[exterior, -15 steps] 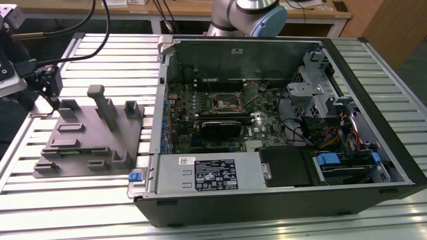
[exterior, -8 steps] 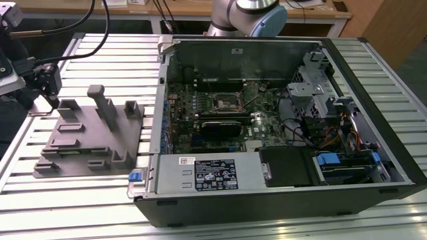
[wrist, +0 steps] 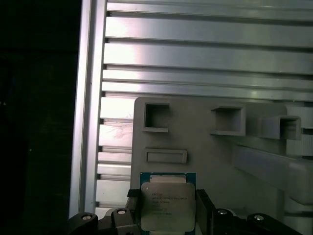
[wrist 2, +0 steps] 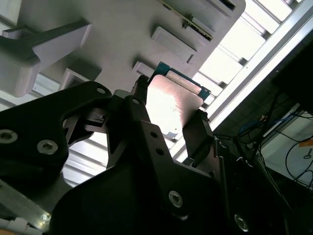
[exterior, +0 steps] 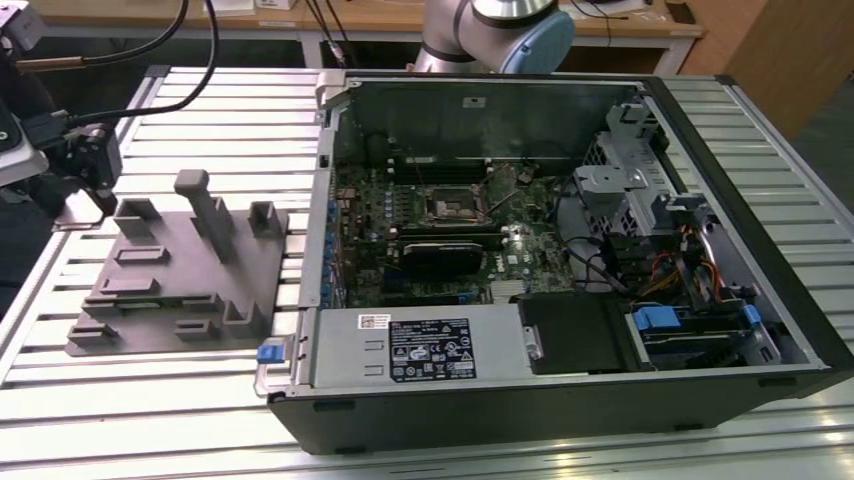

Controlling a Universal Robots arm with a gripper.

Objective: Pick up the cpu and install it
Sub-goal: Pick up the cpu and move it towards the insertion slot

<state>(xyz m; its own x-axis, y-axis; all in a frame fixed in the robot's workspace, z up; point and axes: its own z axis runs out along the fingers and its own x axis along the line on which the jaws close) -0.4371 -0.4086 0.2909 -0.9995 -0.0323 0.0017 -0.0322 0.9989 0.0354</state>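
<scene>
A slatted aluminium table (exterior: 200, 90) fills the room's work area. On it, toward the exterior view's right, lies a large black computer case (exterior: 534, 415) on its side with the panel off, its insides open to the ceiling. Behind the case stands the base of a silver and blue robot arm (exterior: 501, 30).

Inside the case a green motherboard (exterior: 400, 200) covers the floor. A silver box (exterior: 414, 345) with a white label sits along the near wall. Near the middle of the board is a dark square socket (exterior: 454, 207) with a metal frame.

Toward the exterior view's left, just beside the case, a grey fixture (exterior: 174, 280) rests flat on the table. It is a plate with several upright posts and shallow rectangular pockets.

The black gripper (wrist: 167, 215) is at the exterior view's far left, by the fixture's far corner and well apart from the socket. In both wrist views its two dark fingers (wrist: 203, 213) are pinched on opposite edges of the cpu (wrist: 166, 198).

The cpu is a small flat square chip with a silvery top and a blue-green rim. It sits over the bare surface of the fixture, near one edge and just beside a shallow pocket. It does not touch the plate but hangs well above it. In the second wrist view its metal top (wrist 2: 173, 98) catches a bright glare.
</scene>
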